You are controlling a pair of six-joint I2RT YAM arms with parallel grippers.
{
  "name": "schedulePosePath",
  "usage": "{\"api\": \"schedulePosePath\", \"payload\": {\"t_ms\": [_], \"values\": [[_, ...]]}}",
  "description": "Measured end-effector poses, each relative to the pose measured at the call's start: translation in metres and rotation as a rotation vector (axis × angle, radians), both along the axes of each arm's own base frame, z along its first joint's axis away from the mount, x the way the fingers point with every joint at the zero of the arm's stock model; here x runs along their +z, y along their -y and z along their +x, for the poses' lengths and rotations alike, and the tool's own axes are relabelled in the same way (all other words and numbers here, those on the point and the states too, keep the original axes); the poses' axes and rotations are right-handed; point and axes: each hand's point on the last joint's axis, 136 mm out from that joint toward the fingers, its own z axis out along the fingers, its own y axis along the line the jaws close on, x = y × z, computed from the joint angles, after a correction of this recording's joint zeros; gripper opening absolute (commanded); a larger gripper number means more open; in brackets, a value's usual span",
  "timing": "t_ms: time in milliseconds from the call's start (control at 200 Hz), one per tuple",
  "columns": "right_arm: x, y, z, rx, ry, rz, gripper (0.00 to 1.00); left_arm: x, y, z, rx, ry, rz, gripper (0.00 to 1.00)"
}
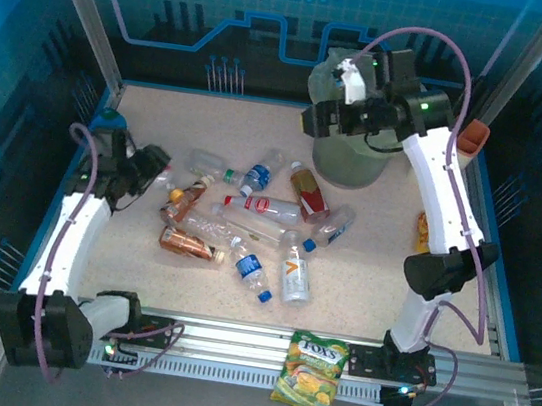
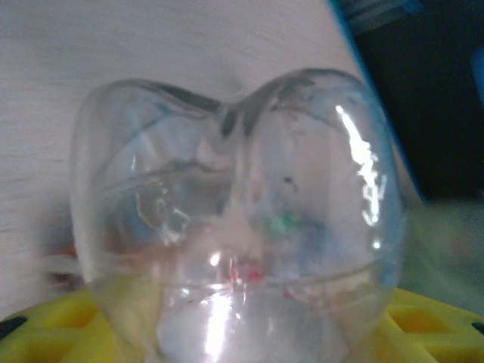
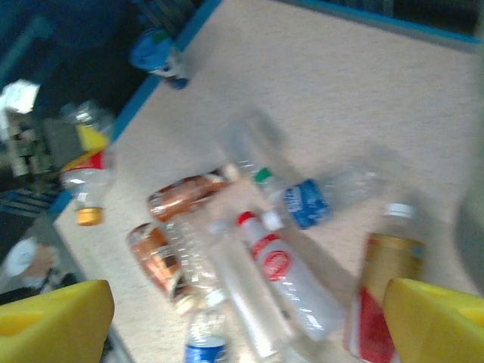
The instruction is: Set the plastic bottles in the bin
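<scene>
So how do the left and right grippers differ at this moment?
Grip: the left gripper has its fingers around a clear bottle; the right gripper's fingers stand wide apart with nothing between them.
Place: the left gripper is low at the left end of the bottle pile on the table; the right gripper is at the back, by the bin.
Shared: both have yellow fingers.

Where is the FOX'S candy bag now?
In the top view the candy bag lies on the rail at the near table edge, just left of the right arm's base.
</scene>
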Motion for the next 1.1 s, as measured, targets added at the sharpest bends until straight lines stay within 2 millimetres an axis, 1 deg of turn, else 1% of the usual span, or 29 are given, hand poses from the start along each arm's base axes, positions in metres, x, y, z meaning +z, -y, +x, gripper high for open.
{"api": "schedulePosePath", "payload": {"t_ms": [45, 60, 70, 120, 200, 240, 300, 365, 425, 500, 605, 770, 835, 961, 1101], "values": [[0.000, -0.013, -0.006, 0.026, -0.016, 0.020, 0.92, 0.013, 0.026, 0.009, -0.114, 0.060, -0.012, 0.49], [-0.001, -0.018, -0.007, 0.034, -0.023, 0.026, 0.92, 0.017, 0.038, 0.012, -0.165, 0.080, -0.018, 0.49], [-0.001, -0.021, -0.009, 0.038, -0.028, 0.031, 0.92, 0.019, 0.042, 0.012, -0.183, 0.087, -0.018, 0.48], [-0.003, -0.032, -0.012, 0.053, -0.049, 0.050, 0.92, 0.030, 0.076, 0.017, -0.322, 0.145, -0.028, 0.48], [-0.010, -0.049, -0.014, 0.063, -0.092, 0.089, 0.92, 0.044, 0.125, 0.017, -0.518, 0.217, -0.037, 0.45], [-0.015, -0.054, -0.015, 0.064, -0.120, 0.108, 0.93, 0.049, 0.145, 0.014, -0.602, 0.252, -0.044, 0.44], [-0.025, -0.061, -0.013, 0.057, -0.168, 0.132, 0.93, 0.056, 0.170, 0.008, -0.704, 0.298, -0.053, 0.40], [-0.036, -0.064, -0.011, 0.044, -0.210, 0.148, 0.93, 0.062, 0.188, 0.002, -0.782, 0.341, -0.061, 0.38], [-0.042, -0.067, -0.010, 0.037, -0.238, 0.165, 0.93, 0.065, 0.199, -0.002, -0.831, 0.368, -0.067, 0.38], [-0.044, -0.070, -0.008, 0.035, -0.260, 0.191, 0.93, 0.069, 0.210, -0.004, -0.886, 0.394, -0.070, 0.38], [-0.048, -0.075, -0.005, 0.036, -0.278, 0.225, 0.92, 0.072, 0.220, -0.005, -0.928, 0.418, -0.073, 0.37], [-0.060, -0.075, -0.002, 0.028, -0.330, 0.266, 0.88, 0.062, 0.223, -0.001, -0.930, 0.391, -0.077, 0.37], [-0.061, -0.076, -0.001, 0.023, -0.337, 0.277, 0.86, 0.060, 0.224, 0.002, -0.930, 0.383, -0.078, 0.37], [-0.056, -0.077, 0.002, 0.022, -0.340, 0.314, 0.84, 0.064, 0.226, 0.007, -0.931, 0.392, -0.077, 0.37], [-0.054, -0.082, -0.001, 0.041, -0.352, 0.340, 0.86, 0.073, 0.233, 0.010, -0.947, 0.428, -0.076, 0.38]]}}
